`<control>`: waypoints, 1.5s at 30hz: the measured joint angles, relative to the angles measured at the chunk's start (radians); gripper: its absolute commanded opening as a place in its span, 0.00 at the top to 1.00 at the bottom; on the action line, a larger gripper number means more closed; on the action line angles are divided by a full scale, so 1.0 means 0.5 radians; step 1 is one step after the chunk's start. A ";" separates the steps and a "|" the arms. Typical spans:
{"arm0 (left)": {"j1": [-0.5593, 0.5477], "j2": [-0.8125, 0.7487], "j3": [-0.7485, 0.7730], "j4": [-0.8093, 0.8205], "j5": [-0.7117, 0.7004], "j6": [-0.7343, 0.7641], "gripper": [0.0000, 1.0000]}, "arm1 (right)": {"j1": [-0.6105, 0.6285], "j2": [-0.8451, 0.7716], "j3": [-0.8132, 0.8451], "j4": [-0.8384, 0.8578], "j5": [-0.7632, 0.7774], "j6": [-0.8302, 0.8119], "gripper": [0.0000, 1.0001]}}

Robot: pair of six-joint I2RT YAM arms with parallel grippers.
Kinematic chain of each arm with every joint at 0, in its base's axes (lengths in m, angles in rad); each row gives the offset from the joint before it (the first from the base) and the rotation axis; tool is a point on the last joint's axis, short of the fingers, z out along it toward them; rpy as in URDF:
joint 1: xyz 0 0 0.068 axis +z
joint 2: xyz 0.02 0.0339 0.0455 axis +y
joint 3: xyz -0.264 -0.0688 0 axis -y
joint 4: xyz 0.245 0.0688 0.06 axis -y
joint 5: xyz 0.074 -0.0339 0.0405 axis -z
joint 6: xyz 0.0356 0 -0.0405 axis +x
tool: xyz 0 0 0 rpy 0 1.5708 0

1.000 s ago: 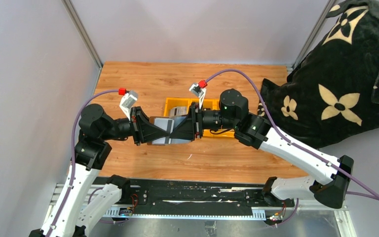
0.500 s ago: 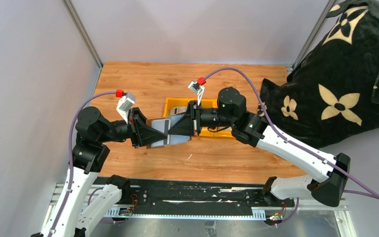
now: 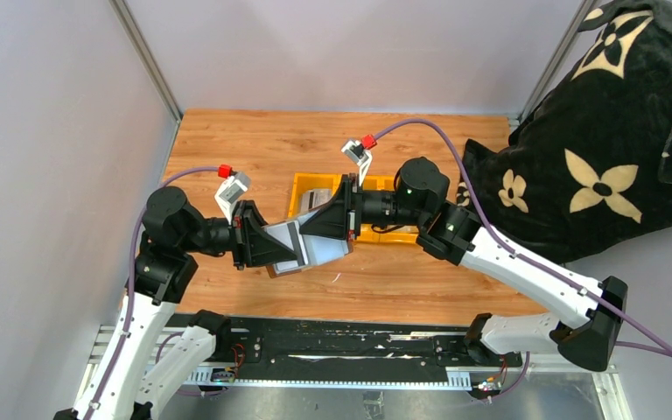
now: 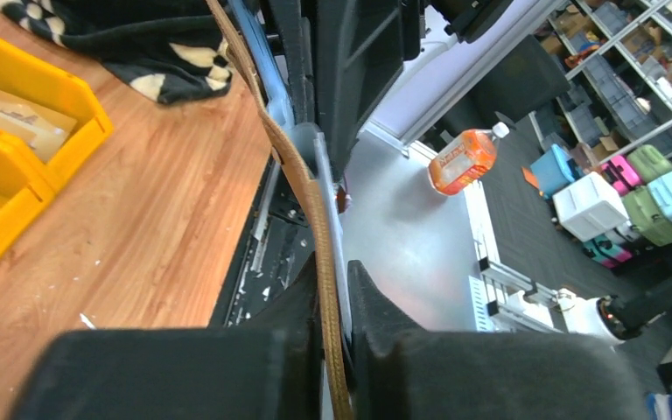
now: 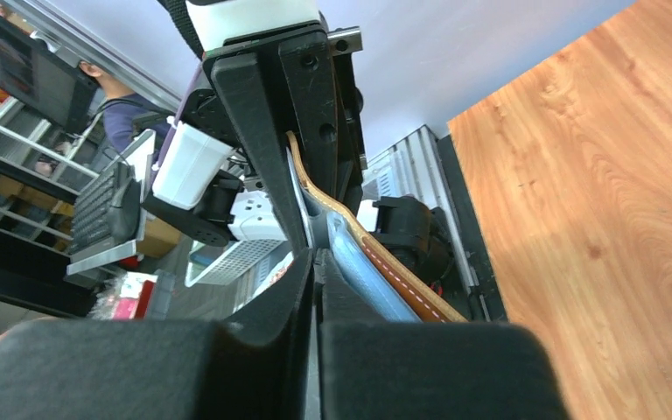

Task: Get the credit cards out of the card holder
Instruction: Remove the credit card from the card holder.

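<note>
The card holder (image 3: 322, 250), brown outside and silvery-grey inside, hangs above the table between both grippers. My left gripper (image 3: 289, 249) is shut on its left end; in the left wrist view the brown edge (image 4: 313, 210) runs between my closed fingers (image 4: 332, 284). My right gripper (image 3: 308, 229) comes from the right and is shut at the holder's far edge. In the right wrist view its jaws (image 5: 316, 262) pinch a thin sliver, seemingly a credit card, with the holder (image 5: 394, 280) just beside them. The card's face is hidden.
A yellow three-compartment bin (image 3: 302, 186) sits on the wooden table just behind the grippers, also in the left wrist view (image 4: 26, 96). A black blanket with tan flowers (image 3: 604, 140) lies at the right edge. The table's near edge (image 3: 359, 306) is below the holder.
The left gripper and the card holder have shifted a little toward the near edge. The right gripper has closed at the holder's far edge.
</note>
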 measured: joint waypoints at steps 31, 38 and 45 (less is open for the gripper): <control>-0.016 0.047 0.081 -0.170 0.007 0.002 0.83 | 0.024 -0.056 -0.192 0.279 -0.013 -0.031 1.00; -0.016 0.054 0.089 -0.095 0.006 -0.037 0.84 | -0.050 -0.151 -0.323 0.369 -0.079 0.071 1.00; -0.016 0.051 0.097 -0.030 0.006 -0.098 0.84 | -0.056 -0.176 -0.358 0.451 -0.110 0.118 1.00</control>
